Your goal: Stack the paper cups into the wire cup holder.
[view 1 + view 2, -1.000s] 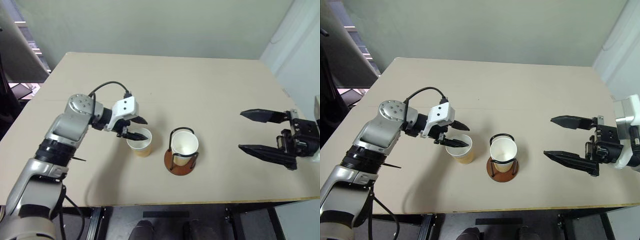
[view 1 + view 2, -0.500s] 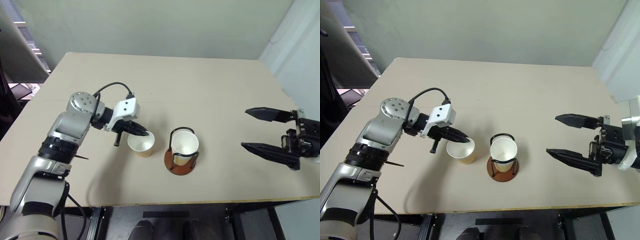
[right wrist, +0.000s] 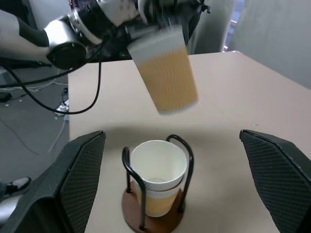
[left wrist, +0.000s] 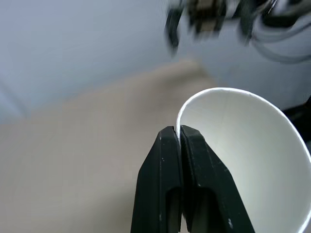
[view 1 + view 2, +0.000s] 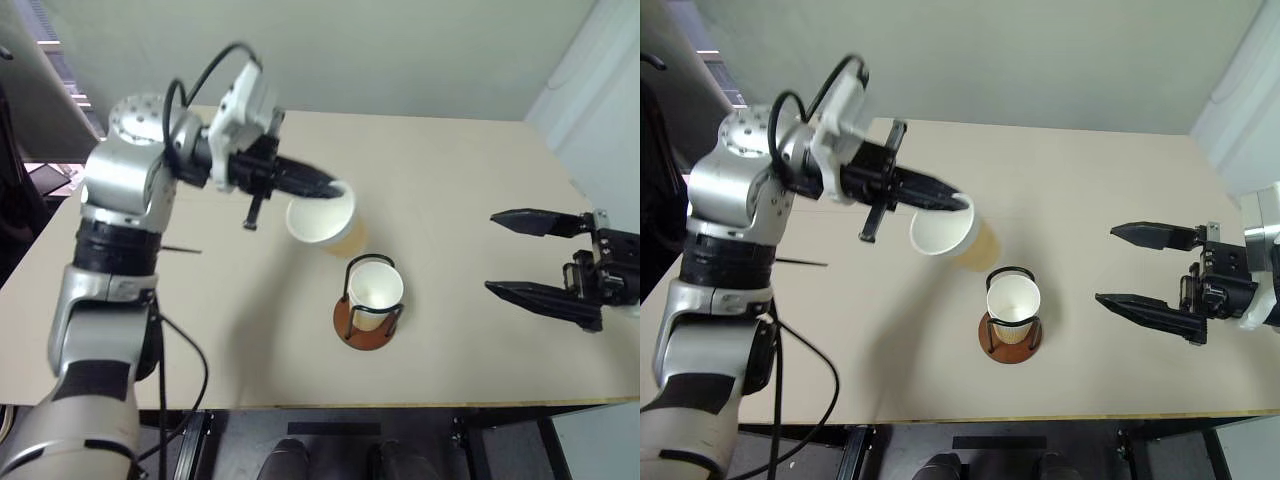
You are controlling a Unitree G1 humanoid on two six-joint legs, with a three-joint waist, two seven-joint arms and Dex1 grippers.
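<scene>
Table (image 5: 450, 150): 2 cups (image 5: 322, 216), 1 holder (image 5: 366, 322)

left claw (image 5: 962, 204) clamped, paper cup (image 5: 951, 233) lifted off table

two paper cups (image 5: 322, 218), one wire cup holder (image 5: 366, 318)

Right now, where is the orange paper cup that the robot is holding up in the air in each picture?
Left eye view: the lifted tan-orange paper cup is upper middle, tilted, its rim pinched by the left gripper.
Right eye view: upper middle, same grip.
Left wrist view: its white inside is lower right.
Right wrist view: top middle.
Shared landmark: the wire cup holder on a brown disc, below the cup, already holding a cup.
</scene>
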